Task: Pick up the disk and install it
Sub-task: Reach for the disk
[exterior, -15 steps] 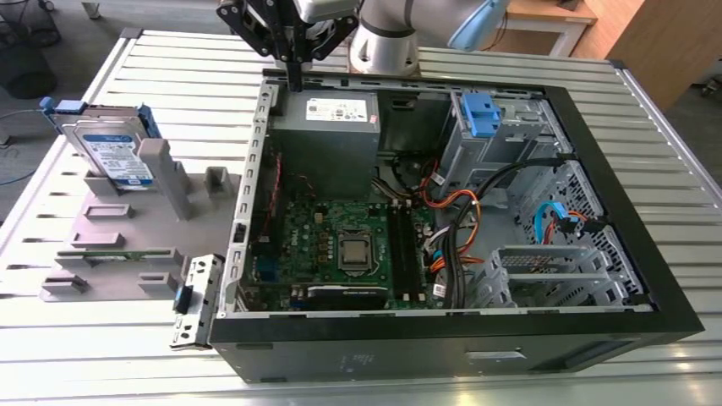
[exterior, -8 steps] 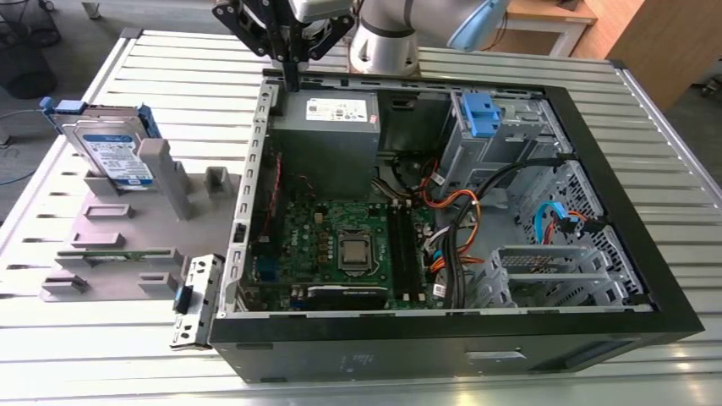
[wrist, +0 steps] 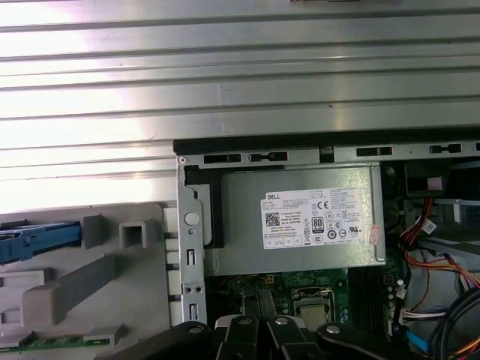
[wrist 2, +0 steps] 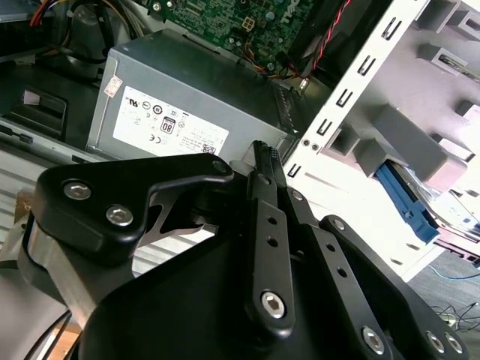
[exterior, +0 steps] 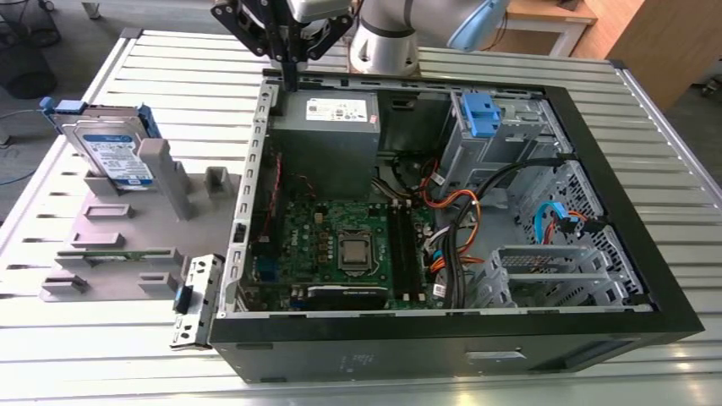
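**1. gripper** [exterior: 289, 83]: fingers pressed together, nothing pinched. In the ext. view the tips read as one thin blade, and they look the same in the second wrist view [wrist 2: 262, 154]. It hangs over the corner of the open PC case.

**2. power-supply box** [exterior: 327, 127]: grey, directly under the tips and the nearest thing to the tool, not touched. It carries a white sticker w/ dense print, round cert. marks and a barcode (print not transcribed here).

**3. case side wall** [exterior: 266, 144]: slotted metal flange just beside the tool, standing between it and item 5.

**4. grey fixture** [exterior: 124, 233]: outside the case, beyond the wall. A plate w/ blocks and slots.

**5. the disk** [exterior: 107, 152]: stands on edge in a fixture slot, leaning slightly, well apart from the tool and free of it.
- Direction: sideways from the tips and lower, past the wall, toward the exterior view's left.
- Long axis: looks to run up out of the slot (a judgement, since the slot hides the base).
- Label: white-and-blue, broad face turned to the ext. camera, text too small to read.
- Rails: blue, along the edges. One shows in the first wrist view [wrist: 41, 240].

**6. motherboard** [exterior: 338, 237]: beyond the box, inside the case.

**7. blue clip** [exterior: 479, 114]: farthest, on the drive cage, on the opp. side of the tool from the disk.
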`<control>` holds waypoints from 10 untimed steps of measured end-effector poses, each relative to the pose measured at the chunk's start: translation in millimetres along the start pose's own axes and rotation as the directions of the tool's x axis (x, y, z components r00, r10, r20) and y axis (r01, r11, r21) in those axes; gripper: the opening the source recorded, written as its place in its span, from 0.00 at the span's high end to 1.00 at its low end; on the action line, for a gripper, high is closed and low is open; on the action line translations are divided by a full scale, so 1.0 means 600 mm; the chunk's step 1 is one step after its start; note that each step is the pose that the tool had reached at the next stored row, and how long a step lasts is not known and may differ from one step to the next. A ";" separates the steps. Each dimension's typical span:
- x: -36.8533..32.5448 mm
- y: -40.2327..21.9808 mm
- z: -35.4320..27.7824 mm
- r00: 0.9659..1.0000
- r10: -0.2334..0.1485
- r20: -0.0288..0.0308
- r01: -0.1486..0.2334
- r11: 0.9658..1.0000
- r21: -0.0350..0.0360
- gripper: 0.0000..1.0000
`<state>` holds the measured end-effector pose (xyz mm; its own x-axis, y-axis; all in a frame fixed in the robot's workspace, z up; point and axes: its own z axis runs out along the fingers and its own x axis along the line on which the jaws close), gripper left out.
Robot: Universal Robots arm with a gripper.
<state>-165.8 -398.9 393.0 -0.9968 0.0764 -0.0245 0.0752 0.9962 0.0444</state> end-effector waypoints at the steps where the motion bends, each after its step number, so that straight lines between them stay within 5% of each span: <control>1: 0.001 0.000 0.000 1.000 0.000 0.000 0.000 1.000 0.000 0.89; 10: 0.008 -0.001 0.000 1.000 0.000 0.000 0.000 1.000 0.000 0.89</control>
<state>-170.6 -398.9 392.9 -0.9968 0.0762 -0.0246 0.0751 0.9962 0.0444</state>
